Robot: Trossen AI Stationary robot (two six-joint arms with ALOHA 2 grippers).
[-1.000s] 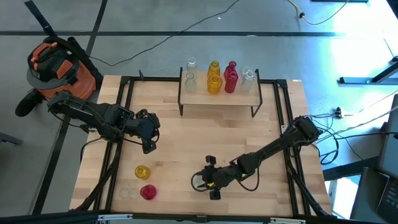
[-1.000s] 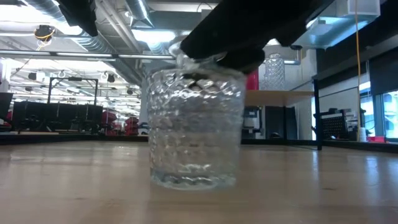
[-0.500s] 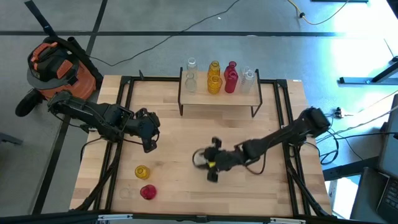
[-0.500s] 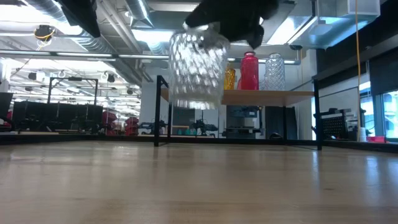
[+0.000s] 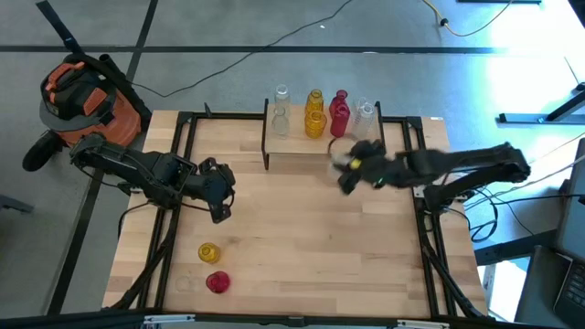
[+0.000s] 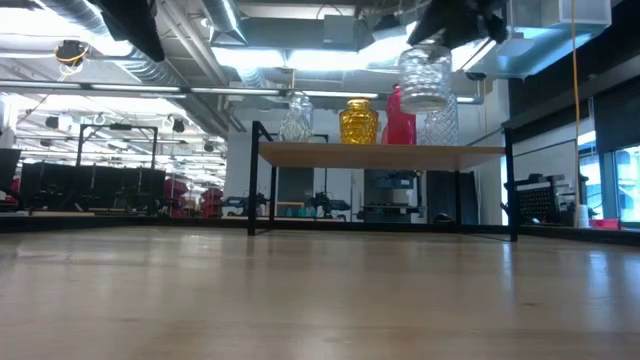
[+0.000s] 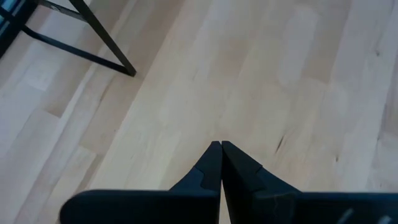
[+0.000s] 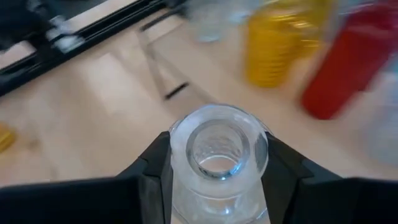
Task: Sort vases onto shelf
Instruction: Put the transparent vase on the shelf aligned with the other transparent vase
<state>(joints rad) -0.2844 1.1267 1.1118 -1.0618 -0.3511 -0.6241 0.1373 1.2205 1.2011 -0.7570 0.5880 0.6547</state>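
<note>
The shelf (image 5: pixel 320 148) stands at the table's far edge and bears clear, yellow, red and more clear vases, all on their bases. My right gripper (image 5: pixel 351 171) hovers just in front of the shelf's right half, shut on a ribbed clear vase (image 6: pixel 424 78). A yellow vase (image 5: pixel 208 251) and a red vase (image 5: pixel 217 281) stand near the table's front left. My left gripper (image 7: pixel 221 147) is shut and holds nothing, above the table's left half. My right gripper pinches the clear vase just below its open mouth (image 8: pixel 217 146), one finger (image 8: pixel 155 169) on each side of the neck. The vase is lifted clear of the table and hangs below the fingers, its body (image 6: pixel 424 85) about level with the vases on the shelf.
Black frame rails (image 5: pixel 187 137) run along the table's left and right sides. An orange and black machine (image 5: pixel 87 96) sits on the floor beyond the far left corner. The middle of the wooden tabletop (image 5: pixel 302 238) is bare.
My right gripper has lifted the clear vase off the table near its front edge and carried it up, toward the far edge and the right, up to the shelf. Its wrist has turned on the way. The vase now hangs clear at shelf height.
</note>
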